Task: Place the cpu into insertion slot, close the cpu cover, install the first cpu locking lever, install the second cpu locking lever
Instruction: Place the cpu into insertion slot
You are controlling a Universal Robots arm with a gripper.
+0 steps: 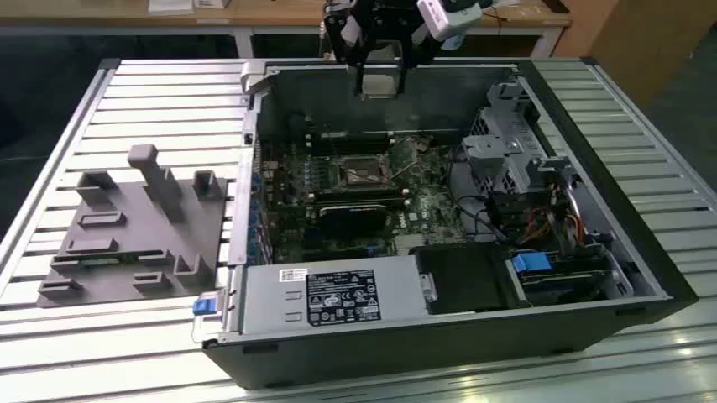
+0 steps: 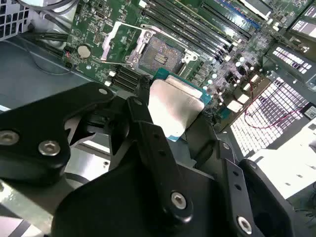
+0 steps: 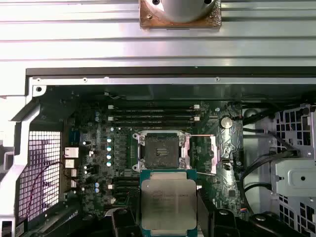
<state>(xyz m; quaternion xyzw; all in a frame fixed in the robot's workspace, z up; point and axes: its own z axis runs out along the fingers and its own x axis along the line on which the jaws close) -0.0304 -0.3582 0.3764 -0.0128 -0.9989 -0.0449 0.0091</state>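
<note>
Lying open on the slatted metal table, the black computer case takes up most of the exterior view; a grey fixture plate with upright posts rests on the slats just beside the case, at the exterior view's left.

Inside the case: grey power-supply box along the near wall; metal drive cage at the exterior view's right; green motherboard across the floor, with a black rounded block between the power-supply box and the socket; memory slots in a row just beside the socket on its other side.

The gripper hangs over the far wall of the case, well above the motherboard; its black fingers are pinched on two opposite edges of the cpu; the chip's silvery top faces the camera in the first wrist view, and a green edge shows around the metal; the cpu is in the air, apart from the board.

The insertion slot holds no chip; its dark centre is exposed inside the silvery rim in both wrist views.

The cpu cover is swung open; in the second wrist view the thin metal frame stands tilted up at one side of the insertion slot, with the board visible through its window.

A coin cell sits on the motherboard near the cpu cover.
</note>
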